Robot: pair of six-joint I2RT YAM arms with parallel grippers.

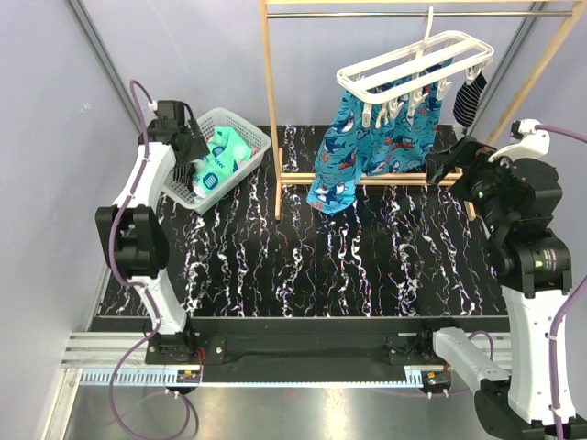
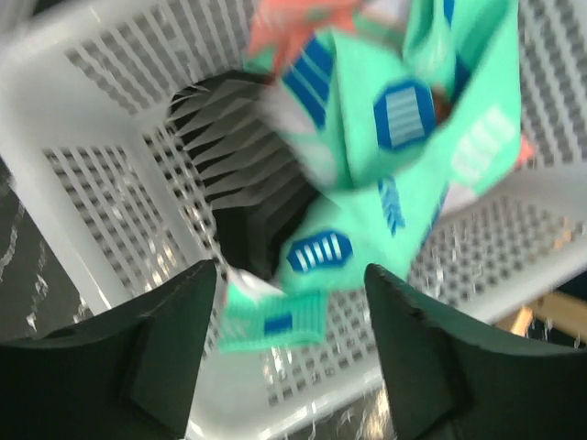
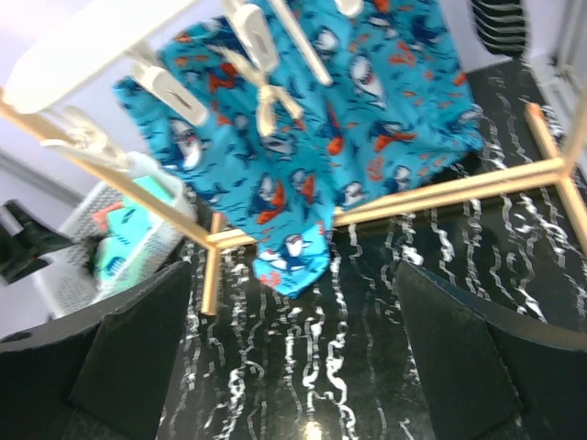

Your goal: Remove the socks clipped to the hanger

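Observation:
The white hanger (image 1: 415,66) hangs from the wooden rack's top bar. A black-and-white striped sock (image 1: 470,99) is clipped at its right end and also shows in the right wrist view as the striped sock (image 3: 500,23). My left gripper (image 1: 188,147) is over the basket. It stands open (image 2: 289,275), and a teal sock (image 2: 404,137) lies loose and blurred below it, on top of a coral sock (image 2: 293,23). My right gripper (image 1: 449,165) is open and empty (image 3: 293,275). It is raised in front of the hanger's clips (image 3: 170,96).
A white mesh basket (image 1: 252,137) stands tilted at the back left and holds socks. A blue shark-print cloth (image 1: 367,147) hangs from the hanger down to the rack's lower bar (image 3: 440,188). The rack's wooden posts (image 1: 271,110) stand on the black marbled table (image 1: 321,266).

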